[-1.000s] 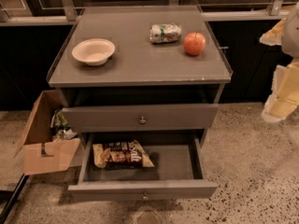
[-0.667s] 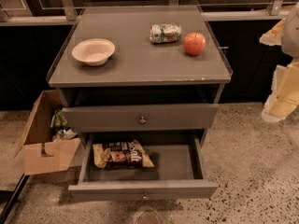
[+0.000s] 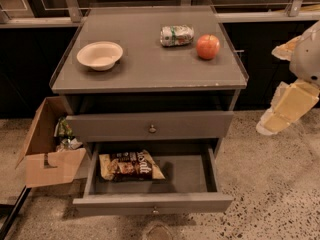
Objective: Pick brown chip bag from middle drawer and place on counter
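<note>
The brown chip bag (image 3: 129,165) lies flat in the left half of the open middle drawer (image 3: 155,203), which is pulled out at the cabinet's bottom. The counter (image 3: 150,66) is the grey top above it, with a low clear rim. My gripper (image 3: 280,116) hangs at the right edge of the view, beside the cabinet's right side. It is above the height of the counter and well apart from the bag and the drawer. It holds nothing that I can see.
On the counter stand a white bowl (image 3: 100,55) at the left, a crushed green-white can (image 3: 176,35) and a red apple (image 3: 208,46) at the back right. The upper drawer (image 3: 150,126) is closed. An open cardboard box (image 3: 47,149) sits on the floor at the left.
</note>
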`<state>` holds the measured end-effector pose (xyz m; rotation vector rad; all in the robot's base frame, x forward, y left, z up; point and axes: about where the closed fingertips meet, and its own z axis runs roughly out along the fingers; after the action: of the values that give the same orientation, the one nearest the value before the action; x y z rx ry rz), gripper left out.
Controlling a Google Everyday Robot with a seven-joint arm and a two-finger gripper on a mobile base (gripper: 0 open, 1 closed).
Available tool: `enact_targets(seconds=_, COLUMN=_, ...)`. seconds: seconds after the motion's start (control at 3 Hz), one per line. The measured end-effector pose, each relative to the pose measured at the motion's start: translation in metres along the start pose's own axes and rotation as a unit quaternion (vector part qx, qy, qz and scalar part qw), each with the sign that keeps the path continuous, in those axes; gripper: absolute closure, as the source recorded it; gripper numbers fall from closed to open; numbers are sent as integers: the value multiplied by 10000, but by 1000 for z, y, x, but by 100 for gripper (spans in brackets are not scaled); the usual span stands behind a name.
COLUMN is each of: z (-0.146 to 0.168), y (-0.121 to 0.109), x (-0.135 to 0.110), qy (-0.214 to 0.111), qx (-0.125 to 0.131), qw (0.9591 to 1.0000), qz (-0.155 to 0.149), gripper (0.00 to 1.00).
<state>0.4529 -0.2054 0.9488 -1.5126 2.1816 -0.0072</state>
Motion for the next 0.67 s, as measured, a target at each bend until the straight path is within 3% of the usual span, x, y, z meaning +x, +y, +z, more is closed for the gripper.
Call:
enact_targets(seconds=0.33, z=23, y=4, x=-4, qy=-255, qx=58, qw=9994, qz=221, gripper=0)
enact_targets(seconds=0.67, z=49, y=9, x=-4, qy=-375, qx=-78, qw=9986, qz=369, gripper=0)
